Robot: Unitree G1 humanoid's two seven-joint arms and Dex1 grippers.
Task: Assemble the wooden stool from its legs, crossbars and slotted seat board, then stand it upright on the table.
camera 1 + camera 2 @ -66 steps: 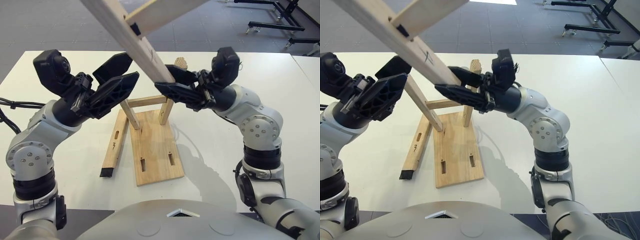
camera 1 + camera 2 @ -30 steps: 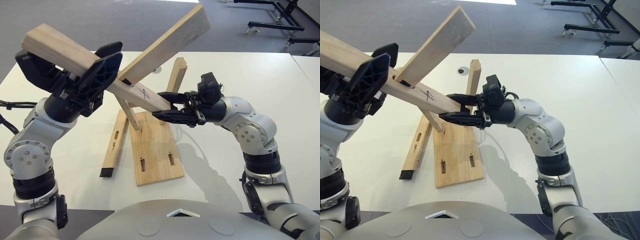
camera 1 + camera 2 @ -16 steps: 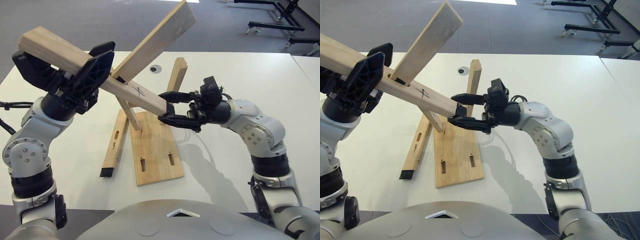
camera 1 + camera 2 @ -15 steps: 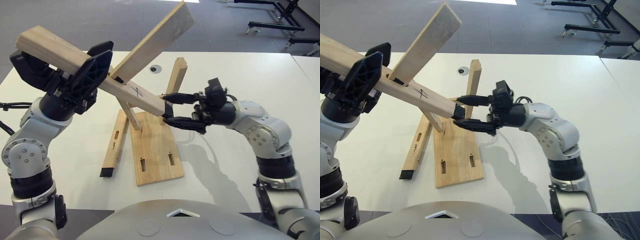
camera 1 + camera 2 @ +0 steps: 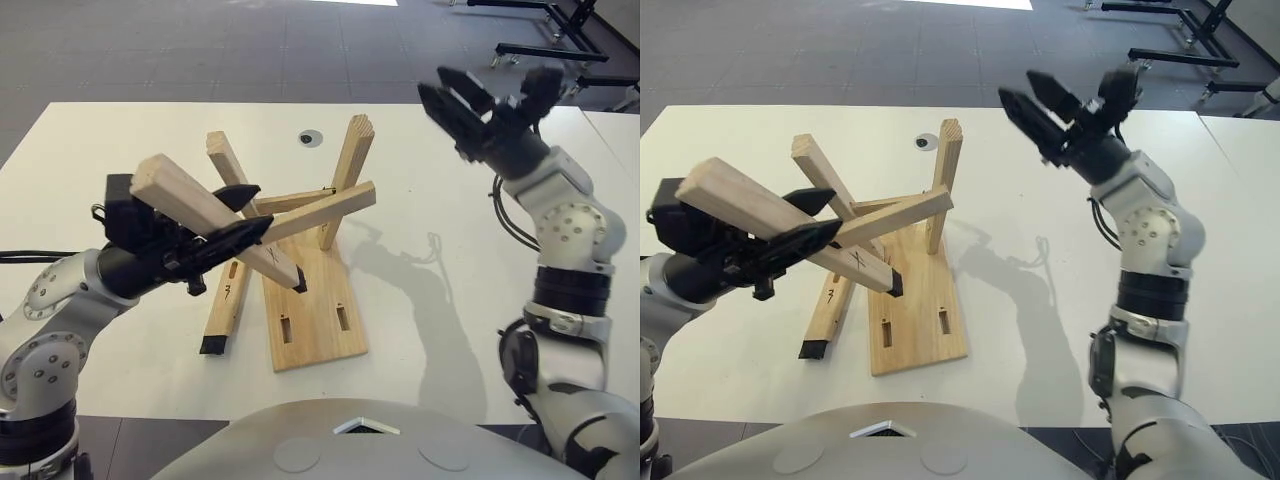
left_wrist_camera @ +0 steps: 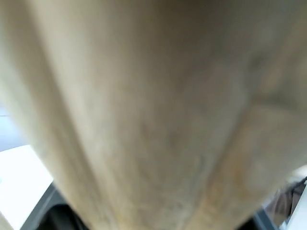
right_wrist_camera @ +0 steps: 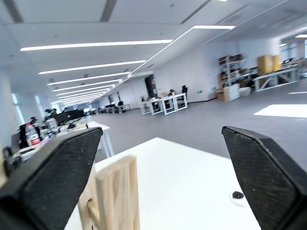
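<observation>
Between left fingers (image 5: 232, 240), wooden leg (image 5: 178, 198)

Work surface: white table (image 5: 120, 130), matte, with a small round dark disc (image 5: 309, 138) set into it near the far edge. A second white table (image 5: 622, 128) stands just beside its right end, a narrow gap between them. Floor (image 5: 200, 50): grey tiles. Black wheeled frames (image 5: 545, 50) on the floor beyond the far right corner. Right wrist view: open office, ceiling light strips (image 7: 96, 45), rows of white desks (image 7: 165, 103), shelving (image 7: 230, 72) along the far wall.
</observation>
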